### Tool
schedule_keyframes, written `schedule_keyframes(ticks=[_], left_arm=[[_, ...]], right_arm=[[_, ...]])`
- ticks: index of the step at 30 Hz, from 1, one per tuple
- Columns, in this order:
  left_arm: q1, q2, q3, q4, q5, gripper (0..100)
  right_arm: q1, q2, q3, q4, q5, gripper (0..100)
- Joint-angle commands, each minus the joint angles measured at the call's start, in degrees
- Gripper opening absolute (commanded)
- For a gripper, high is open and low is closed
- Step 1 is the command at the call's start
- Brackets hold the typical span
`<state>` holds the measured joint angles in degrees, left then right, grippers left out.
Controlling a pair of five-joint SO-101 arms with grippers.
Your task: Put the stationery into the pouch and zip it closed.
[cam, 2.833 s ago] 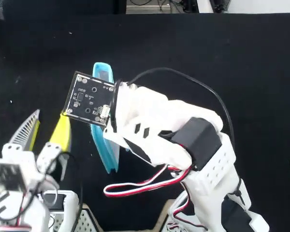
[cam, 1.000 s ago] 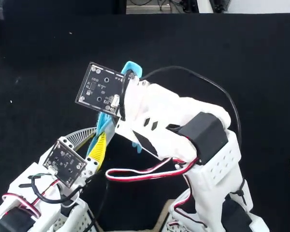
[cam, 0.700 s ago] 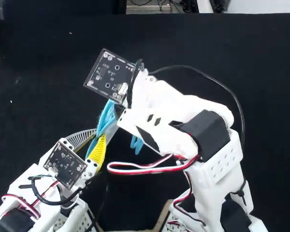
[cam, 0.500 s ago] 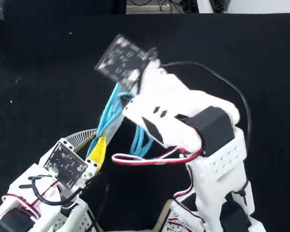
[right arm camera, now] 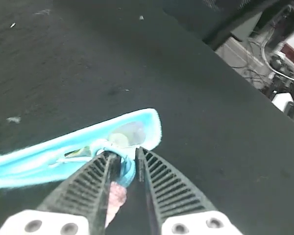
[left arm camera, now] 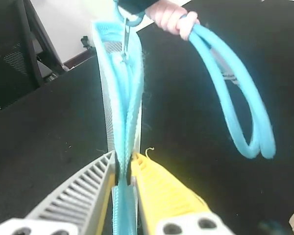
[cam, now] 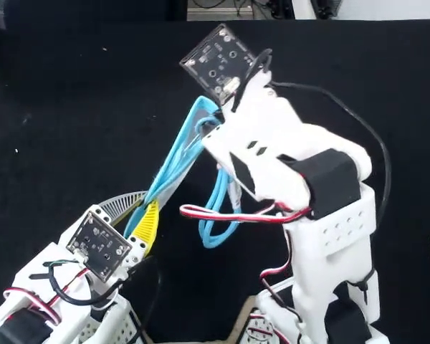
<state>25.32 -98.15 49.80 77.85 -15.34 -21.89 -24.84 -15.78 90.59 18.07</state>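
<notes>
The right gripper (right arm camera: 126, 155) swings far and right, drawing the zip pull along the pouch (cam: 173, 166); the left gripper (left arm camera: 123, 171) now clamps its near end.

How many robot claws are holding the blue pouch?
2. The left gripper pinches the pouch at its near end, by the arm bases; the right gripper holds the blue ring on its zip pull.

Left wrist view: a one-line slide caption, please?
Left end effector clamps one end of the blue pouch.
</notes>
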Motion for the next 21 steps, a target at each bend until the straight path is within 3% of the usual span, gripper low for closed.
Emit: schedule_keyframes(ticks=[1, 7, 21], left_arm=[[-0.22, 0.7, -0.84, 0.88, -0.09, 3], [-0.22, 0.7, -0.84, 0.88, -0.09, 3], [-0.22, 0.7, -0.84, 0.7, -0.09, 3]], right_arm=[[6.51, 0.04, 2.77, -6.77, -0.09, 1.0], [11.08, -0.4, 10.51, -15.38, 0.0, 1.0], [15.65, 0.13, 10.95, -24.97, -0.35, 1.0]])
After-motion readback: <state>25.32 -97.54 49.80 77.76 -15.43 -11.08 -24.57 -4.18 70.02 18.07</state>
